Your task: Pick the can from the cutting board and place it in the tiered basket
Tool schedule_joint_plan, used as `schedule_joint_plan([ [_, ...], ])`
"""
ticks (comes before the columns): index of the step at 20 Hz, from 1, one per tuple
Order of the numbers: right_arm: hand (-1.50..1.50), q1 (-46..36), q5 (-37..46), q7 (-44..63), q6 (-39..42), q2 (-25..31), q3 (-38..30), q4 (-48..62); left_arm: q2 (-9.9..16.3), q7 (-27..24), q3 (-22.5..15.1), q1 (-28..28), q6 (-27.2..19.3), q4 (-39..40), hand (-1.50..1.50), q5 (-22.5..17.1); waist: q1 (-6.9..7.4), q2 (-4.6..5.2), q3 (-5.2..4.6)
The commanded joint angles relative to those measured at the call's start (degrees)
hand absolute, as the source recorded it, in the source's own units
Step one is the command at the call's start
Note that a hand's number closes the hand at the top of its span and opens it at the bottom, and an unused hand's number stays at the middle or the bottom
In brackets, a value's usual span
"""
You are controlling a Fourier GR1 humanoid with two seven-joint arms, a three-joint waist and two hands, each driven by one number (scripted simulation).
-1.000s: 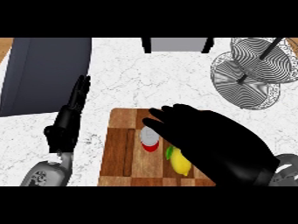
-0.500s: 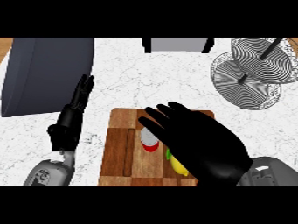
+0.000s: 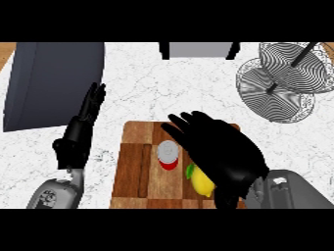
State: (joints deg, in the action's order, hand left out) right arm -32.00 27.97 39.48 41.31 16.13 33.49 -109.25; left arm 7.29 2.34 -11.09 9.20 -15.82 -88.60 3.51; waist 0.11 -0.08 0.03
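A red can [image 3: 168,156] with a silver top stands upright on the wooden cutting board [image 3: 137,171], near its middle. My right hand [image 3: 220,149] hovers over the board just right of the can, fingers spread and pointing up-left, holding nothing. It hides part of a yellow lemon [image 3: 201,182] lying beside the can. The tiered basket [image 3: 285,81], black wire with two round trays, stands at the back right of the counter. My left hand [image 3: 79,135] rests open at the left of the board, fingers up.
A dark grey flat slab [image 3: 50,83] lies on the counter at the back left. A grey box [image 3: 198,50] stands at the back edge. White marble counter shows between the board and the basket.
My right hand has shifted slightly beside the can. The can, lemon and left hand have not moved.
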Motion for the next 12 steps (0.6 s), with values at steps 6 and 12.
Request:
schedule_joint_plan([
  [6,-1.5,3.76,7.41,-9.43,-0.79,-3.75,0.12,5.49,-4.41,-2.04,-0.77,-0.83,-2.23,2.5,0.0,4.03,0.03,0.11,-0.03],
  [12,-1.5,2.6,8.96,-9.17,4.37,-8.6,-3.69,5.55,-1.18,1.77,3.04,-1.11,3.24,-1.84,0.0,1.56,0.05,0.05,-0.04],
])
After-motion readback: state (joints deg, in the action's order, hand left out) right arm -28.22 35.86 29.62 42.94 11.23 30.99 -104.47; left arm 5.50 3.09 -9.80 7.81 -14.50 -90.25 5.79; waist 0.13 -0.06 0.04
